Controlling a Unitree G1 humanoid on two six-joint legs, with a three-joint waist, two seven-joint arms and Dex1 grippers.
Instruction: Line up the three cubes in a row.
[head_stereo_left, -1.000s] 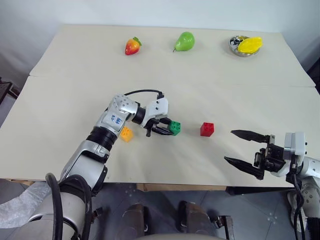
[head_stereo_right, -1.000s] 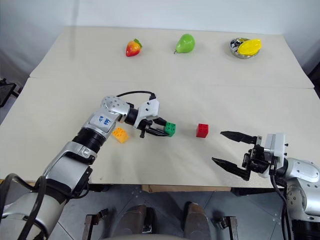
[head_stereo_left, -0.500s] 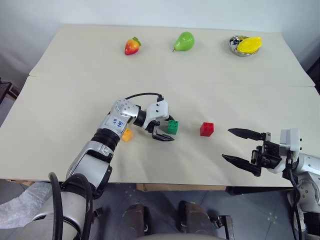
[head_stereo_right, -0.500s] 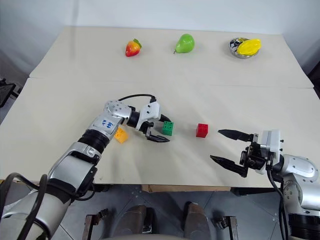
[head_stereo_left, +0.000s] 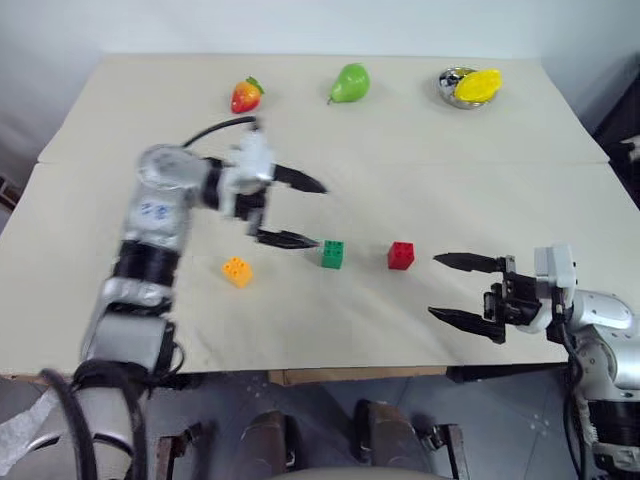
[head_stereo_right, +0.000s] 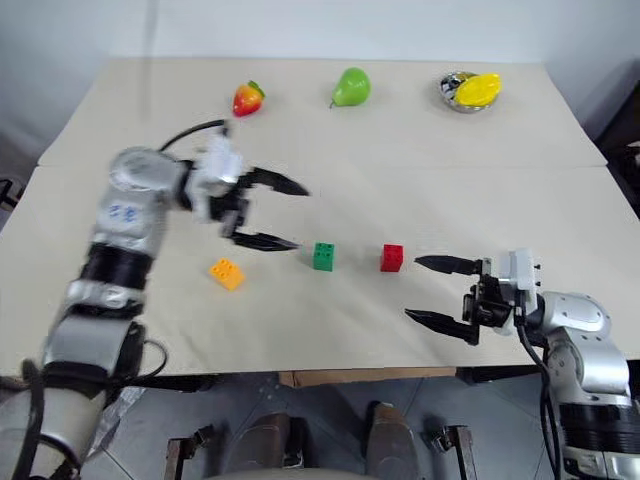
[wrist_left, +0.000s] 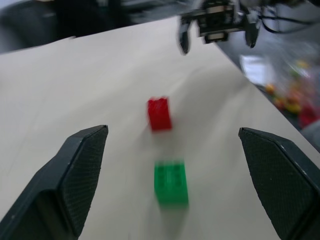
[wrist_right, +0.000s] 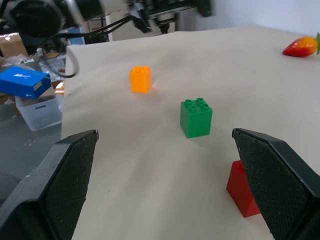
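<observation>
The three cubes stand apart on the beige table (head_stereo_left: 480, 190). The orange-yellow cube (head_stereo_left: 237, 271) is on the left, the green cube (head_stereo_left: 332, 253) in the middle and the red cube (head_stereo_left: 401, 255) to its right. Green and red are about level; the orange one sits slightly nearer the front edge. My left gripper (head_stereo_left: 318, 215) hangs open and empty, up and to the left of the green cube. My right gripper (head_stereo_left: 435, 286) is open and empty just right of the red cube, pointing at it. The right wrist view has the green cube (wrist_right: 196, 117) between the red cube (wrist_right: 245, 192) and the orange cube (wrist_right: 140, 79).
Along the far edge lie a toy strawberry (head_stereo_left: 245, 95), a green pear (head_stereo_left: 350, 82) and a metal bowl (head_stereo_left: 447, 84) with a yellow object in it. A seam crosses the table behind the cubes. The front edge runs close below my right gripper.
My left gripper has opened, let go of the green cube and drawn up and back to the left. The green cube now stands free. My right gripper crept left toward the red cube.
</observation>
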